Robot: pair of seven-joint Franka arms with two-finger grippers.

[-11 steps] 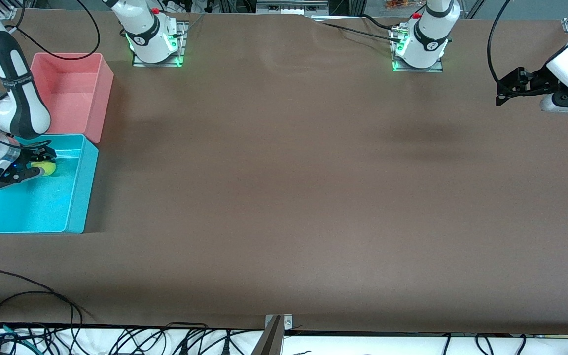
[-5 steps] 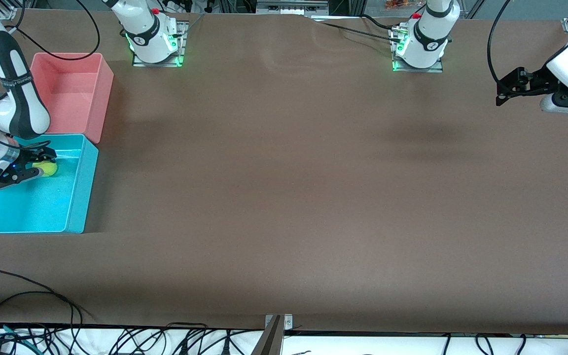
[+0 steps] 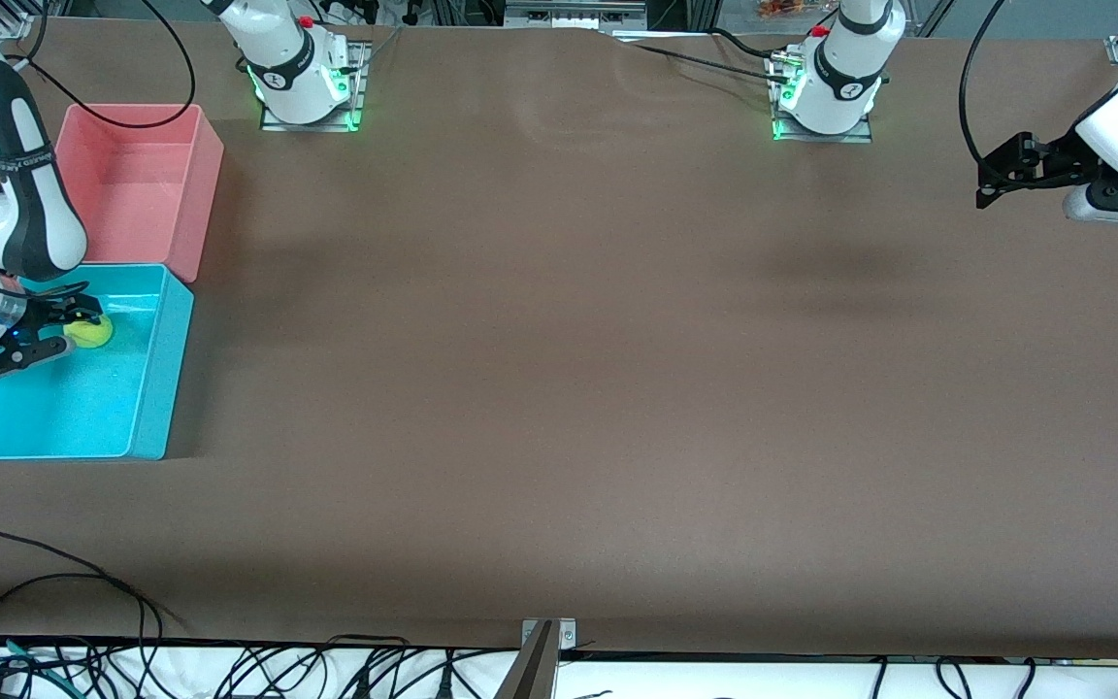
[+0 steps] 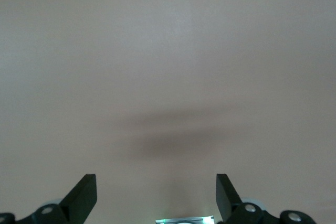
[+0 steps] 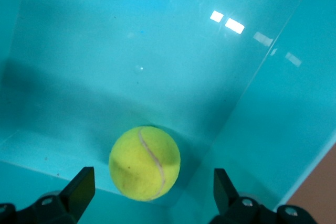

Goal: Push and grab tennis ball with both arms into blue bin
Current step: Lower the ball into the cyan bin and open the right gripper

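Observation:
The tennis ball lies inside the blue bin, in the half farther from the front camera. My right gripper hangs over that bin, just above the ball, with its fingers open and apart from it. In the right wrist view the ball rests on the bin's floor by a wall, between the spread tips of the right gripper and touching neither. My left gripper waits open and empty in the air at the left arm's end of the table; the left gripper faces only bare brown tabletop.
A pink bin stands against the blue bin, farther from the front camera. The two arm bases sit along the table's back edge. Loose black cables lie at the table's front edge.
The right gripper has opened wider and drawn a little away from the ball, which stays in the blue bin. The left arm has not moved.

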